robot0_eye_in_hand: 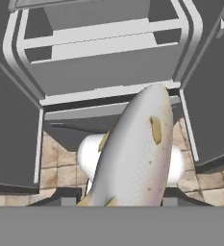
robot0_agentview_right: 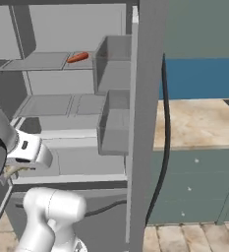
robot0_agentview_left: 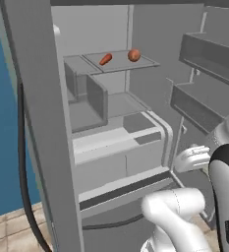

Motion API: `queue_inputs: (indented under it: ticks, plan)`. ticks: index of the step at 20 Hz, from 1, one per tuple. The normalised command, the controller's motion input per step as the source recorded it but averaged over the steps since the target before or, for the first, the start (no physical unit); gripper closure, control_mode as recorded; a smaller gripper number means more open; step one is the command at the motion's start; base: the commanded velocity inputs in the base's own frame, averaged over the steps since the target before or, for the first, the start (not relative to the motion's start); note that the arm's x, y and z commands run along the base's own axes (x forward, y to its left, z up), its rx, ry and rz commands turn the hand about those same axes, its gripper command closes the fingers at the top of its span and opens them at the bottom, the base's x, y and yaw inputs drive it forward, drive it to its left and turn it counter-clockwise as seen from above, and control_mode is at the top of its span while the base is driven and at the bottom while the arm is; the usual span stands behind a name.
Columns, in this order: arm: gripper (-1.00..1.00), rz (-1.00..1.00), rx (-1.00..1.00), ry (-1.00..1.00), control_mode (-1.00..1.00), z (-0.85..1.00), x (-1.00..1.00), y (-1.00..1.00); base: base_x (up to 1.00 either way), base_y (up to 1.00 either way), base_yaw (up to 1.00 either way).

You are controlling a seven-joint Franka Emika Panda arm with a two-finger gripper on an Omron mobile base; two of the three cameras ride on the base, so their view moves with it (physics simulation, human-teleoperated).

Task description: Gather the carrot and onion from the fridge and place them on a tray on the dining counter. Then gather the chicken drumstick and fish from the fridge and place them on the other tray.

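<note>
A silvery fish (robot0_eye_in_hand: 137,153) with pale yellow fins fills the middle of the hand view, and my gripper (robot0_eye_in_hand: 120,198) is shut on it at its lower end. The hand (robot0_agentview_left: 192,157) hangs low in front of the open fridge, near its bottom drawer (robot0_agentview_left: 121,165). It is also at the left of the right base view (robot0_agentview_right: 30,151). On the fridge's top glass shelf (robot0_agentview_left: 145,63) lie an orange carrot (robot0_agentview_left: 105,59) and a round reddish onion (robot0_agentview_left: 133,55), well above the gripper. The carrot (robot0_agentview_right: 77,57) lies on the same shelf in the right base view. The chicken drumstick, trays and dining counter are out of view.
Both fridge doors stand open: one door edge (robot0_agentview_left: 37,123) on the left, door bins (robot0_agentview_left: 209,59) on the right. A black handle is fixed to the left door. A wooden-topped teal counter (robot0_agentview_right: 199,123) stands right of the fridge. Tiled floor (robot0_eye_in_hand: 60,158) lies below.
</note>
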Motion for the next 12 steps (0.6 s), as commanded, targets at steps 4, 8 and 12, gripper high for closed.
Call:
queue_inputs:
  ticks: [4, 8, 12]
  plan:
    - [1.0, 0.0, 0.0, 0.0, 1.0, 0.0, 0.0, 0.0, -0.58, 0.04, -0.44]
    - [1.0, 0.0, 0.0, 0.0, 1.0, 0.0, 0.0, 0.0, -0.66, 0.0, -0.53]
    - [1.0, 0.0, 0.0, 0.0, 1.0, 0.0, 0.0, 0.0, -0.72, 0.0, -0.56]
